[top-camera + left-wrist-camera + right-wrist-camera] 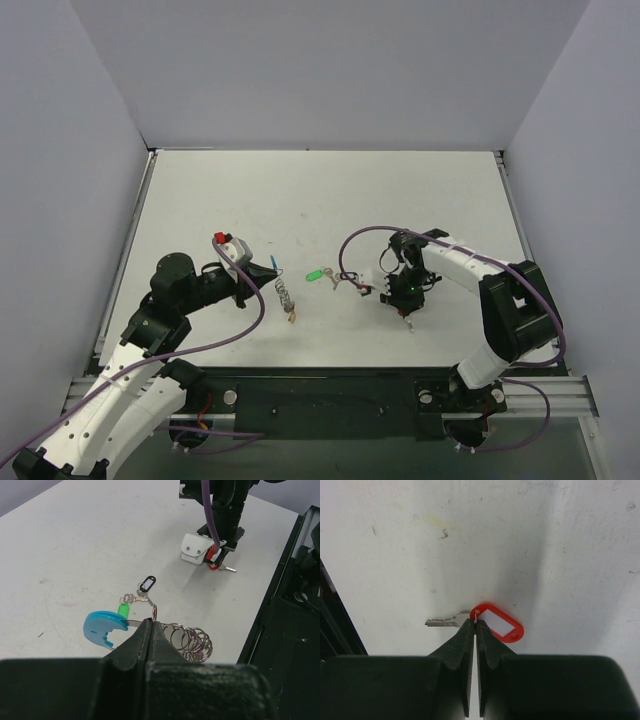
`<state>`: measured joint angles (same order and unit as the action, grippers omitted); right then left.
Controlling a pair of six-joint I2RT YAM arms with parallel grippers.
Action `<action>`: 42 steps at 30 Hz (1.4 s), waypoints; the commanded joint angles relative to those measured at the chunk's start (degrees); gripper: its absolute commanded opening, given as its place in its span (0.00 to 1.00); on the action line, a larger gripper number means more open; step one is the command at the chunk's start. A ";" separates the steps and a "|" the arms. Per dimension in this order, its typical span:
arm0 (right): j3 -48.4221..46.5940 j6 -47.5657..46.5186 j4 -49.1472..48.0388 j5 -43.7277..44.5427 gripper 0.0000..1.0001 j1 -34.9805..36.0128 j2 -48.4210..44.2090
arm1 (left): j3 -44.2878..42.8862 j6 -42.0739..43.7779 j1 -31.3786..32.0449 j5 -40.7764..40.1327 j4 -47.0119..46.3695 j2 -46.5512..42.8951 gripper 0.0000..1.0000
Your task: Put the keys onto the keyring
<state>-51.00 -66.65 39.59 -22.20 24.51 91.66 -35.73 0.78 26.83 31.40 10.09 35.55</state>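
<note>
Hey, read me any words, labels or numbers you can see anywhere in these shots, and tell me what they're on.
No readable text anywhere.
Red key: the white label window on its tag is blank.
Black key: its label window is too small to tell.
Green key and keyring: no print visible.
</note>
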 commanded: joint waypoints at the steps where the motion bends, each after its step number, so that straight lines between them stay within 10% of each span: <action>1: -3.48 4.67 3.91 -5.04 0.00 -1.92 -4.37 | -0.66 0.98 -0.37 0.16 -2.79 -0.48 0.00; 12: -18.42 16.47 8.20 -8.40 0.00 -6.32 -13.70 | 0.13 -0.42 -0.72 3.23 -7.18 1.27 0.00; 18: -22.99 2.25 24.10 25.24 0.00 9.66 -10.28 | -1.36 -3.76 -0.99 4.55 -12.19 4.43 0.00; 23: -24.41 0.29 39.59 22.72 0.00 14.94 -7.01 | -2.07 -4.11 -0.99 4.82 -12.81 5.85 0.00; 29: -24.49 6.70 28.71 31.16 0.00 10.66 -8.69 | -0.23 -3.77 -0.99 3.94 -12.72 4.09 0.00; 42: -31.79 16.64 23.07 4.54 0.00 1.68 -13.60 | 0.04 -3.41 -0.99 5.07 -12.54 2.33 0.00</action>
<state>-78.06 -53.80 63.09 -5.96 29.12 82.89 -35.16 -2.33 26.15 34.76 2.35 39.05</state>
